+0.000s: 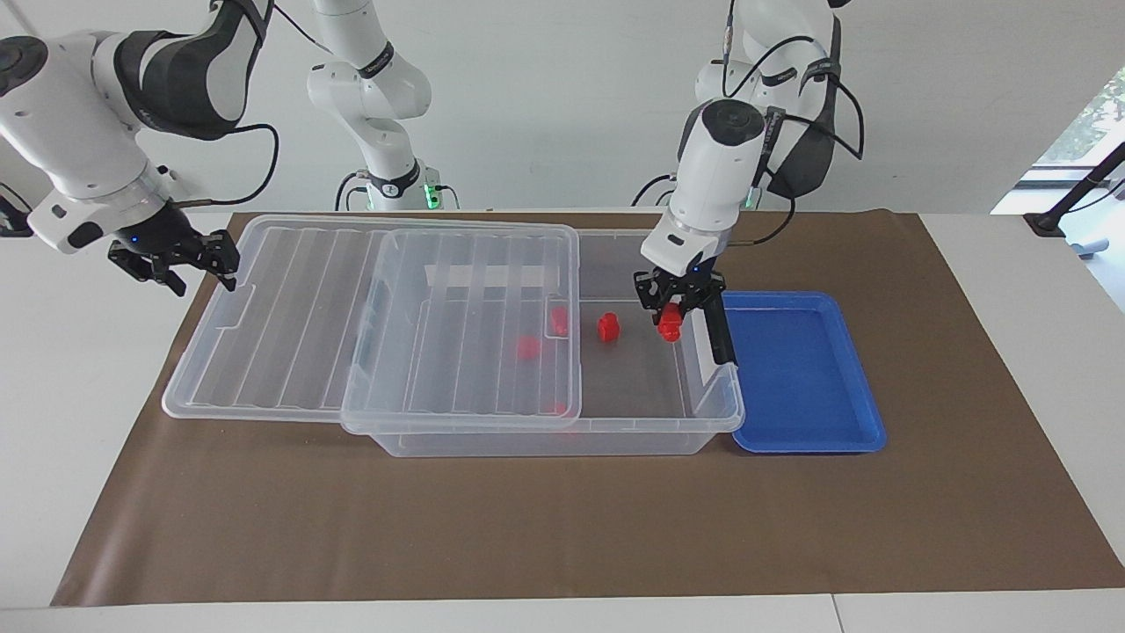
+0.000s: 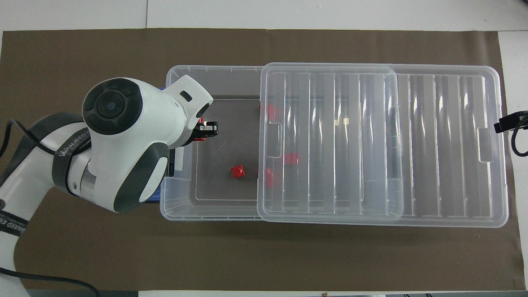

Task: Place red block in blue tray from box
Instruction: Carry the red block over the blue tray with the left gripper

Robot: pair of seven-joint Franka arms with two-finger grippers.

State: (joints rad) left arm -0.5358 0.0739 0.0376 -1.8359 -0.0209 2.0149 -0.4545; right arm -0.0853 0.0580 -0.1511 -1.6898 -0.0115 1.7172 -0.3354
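One red block (image 1: 671,322) is hanging pinched in the left gripper's (image 1: 673,309) fingers over the box's (image 1: 562,431) open end beside the blue tray (image 1: 804,374); clearing the rim first looks wise. Right gripper (image 1: 180,264) is waiting, fingers open.

Only one piece of lettering can be made out: white capitals on the black fabric strap (image 2: 72,145) wrapped around the left arm's white wrist in the overhead view, reading roughly "WANJEED" (the last letters curve out of sight). A second black strap (image 2: 14,226), lower on that arm, carries white letters too cropped to read.
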